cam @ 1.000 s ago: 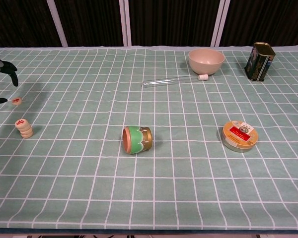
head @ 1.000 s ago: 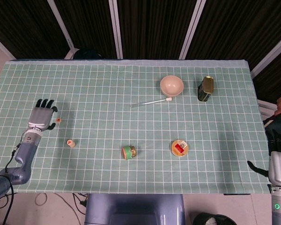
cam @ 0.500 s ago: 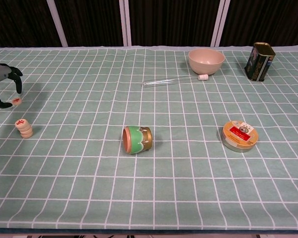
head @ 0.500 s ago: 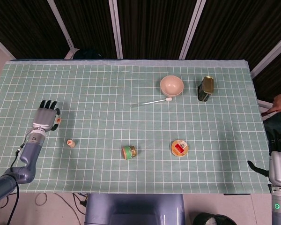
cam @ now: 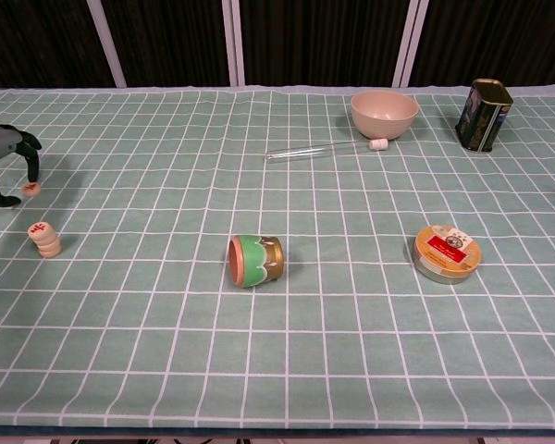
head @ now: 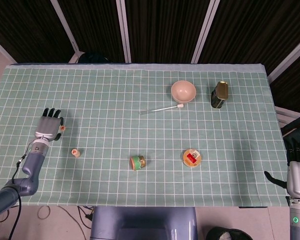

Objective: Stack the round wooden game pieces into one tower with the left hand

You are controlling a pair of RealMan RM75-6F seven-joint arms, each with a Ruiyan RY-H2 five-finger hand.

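- Left hand: at the table's left edge, fingers curled down around a loose round piece; whether thumb and fingertip already touch it cannot be told.
- Loose round piece: flat on the green checked cloth, red mark up.
- Tower: short stack just nearer the robot, apart from the hand.
- Handling advice: pinch the piece by its rim, lift level, centre it over the stack before release.
- Right hand: off the table's right edge, idle; finger posture unclear.
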